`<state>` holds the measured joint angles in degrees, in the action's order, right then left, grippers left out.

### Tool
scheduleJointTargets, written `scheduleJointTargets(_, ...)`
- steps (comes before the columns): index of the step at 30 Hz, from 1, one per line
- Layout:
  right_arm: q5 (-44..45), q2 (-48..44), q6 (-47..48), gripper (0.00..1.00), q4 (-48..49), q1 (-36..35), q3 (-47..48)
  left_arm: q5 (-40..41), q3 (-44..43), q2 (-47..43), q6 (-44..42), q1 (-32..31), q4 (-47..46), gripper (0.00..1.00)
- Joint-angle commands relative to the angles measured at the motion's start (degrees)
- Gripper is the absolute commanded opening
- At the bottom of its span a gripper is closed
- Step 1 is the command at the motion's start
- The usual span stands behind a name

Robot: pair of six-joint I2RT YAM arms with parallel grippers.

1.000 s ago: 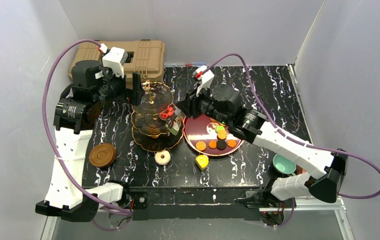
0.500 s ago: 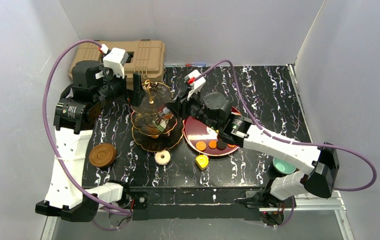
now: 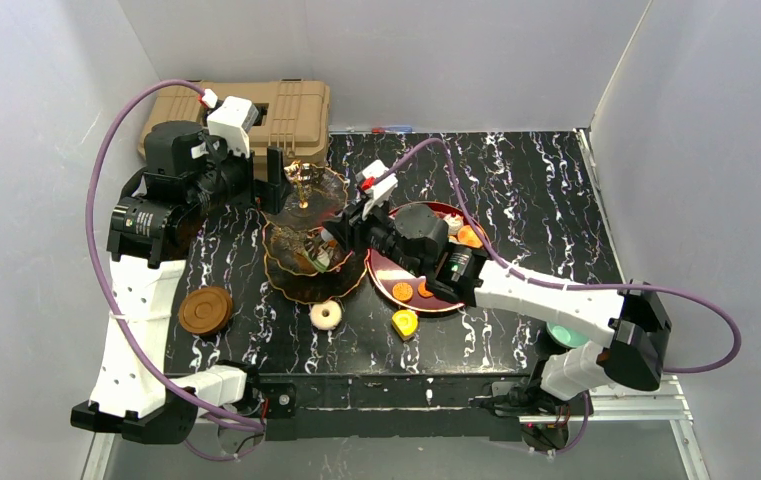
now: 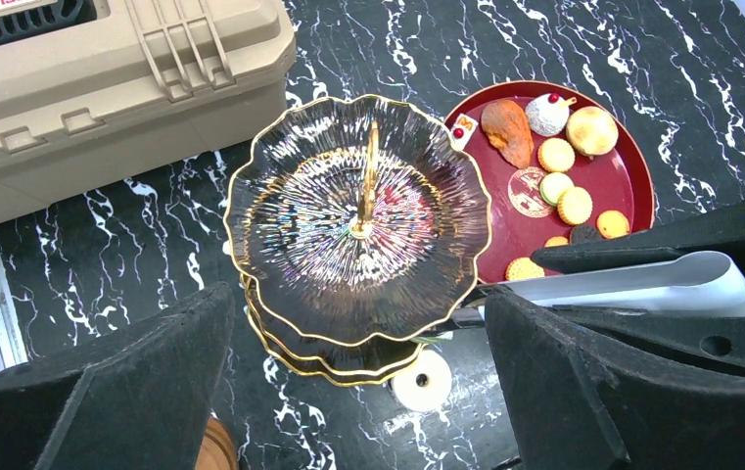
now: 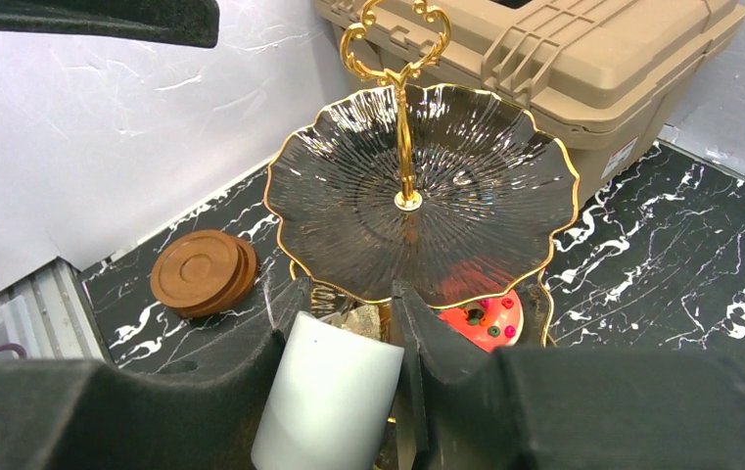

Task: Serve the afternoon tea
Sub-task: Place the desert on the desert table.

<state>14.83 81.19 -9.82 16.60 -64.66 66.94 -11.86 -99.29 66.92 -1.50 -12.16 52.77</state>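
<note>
The dark three-tier stand (image 3: 305, 212) with gold scalloped rims stands left of centre; its top tier (image 4: 358, 215) is bare. My right gripper (image 3: 332, 250) reaches in at the stand's right side, under the top tier, and is shut on white tongs that hold a cake slice. A red sprinkled donut (image 5: 481, 318) lies on a lower tier. My left gripper (image 4: 358, 392) hangs open high behind the stand, holding nothing. A white donut (image 3: 326, 315) and a yellow cake (image 3: 405, 323) lie on the table. Macarons (image 4: 559, 171) and cakes sit on the red tray (image 4: 625, 181).
A big tan case (image 3: 276, 105) fills the back left corner. Stacked brown saucers (image 3: 206, 310) sit at the front left. A teal cup (image 3: 568, 335) shows partly behind my right arm at the front right. White walls close in three sides.
My right arm has moved a little left at the stand, carrying the tongs and cake slice further in under the top tier. The left arm has not moved.
</note>
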Motion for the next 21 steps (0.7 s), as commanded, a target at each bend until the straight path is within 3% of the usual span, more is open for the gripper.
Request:
scheduleJointTargets(1,2.86,-2.06,1.45,0.40,5.96,-0.46,0.29,-1.15,-1.44,-1.26,-0.52,0.21,0.91,0.98)
scheduleJointTargets(6,3.58,-3.11,1.48,0.49,4.69,-0.46,0.73,-1.56,-1.78,-1.33,-0.22,0.21,0.89,0.98)
scheduleJointTargets(21,4.84,-7.34,1.78,0.50,3.78,-0.46,1.28,-2.33,-1.31,-1.43,0.39,0.21,0.86,0.98)
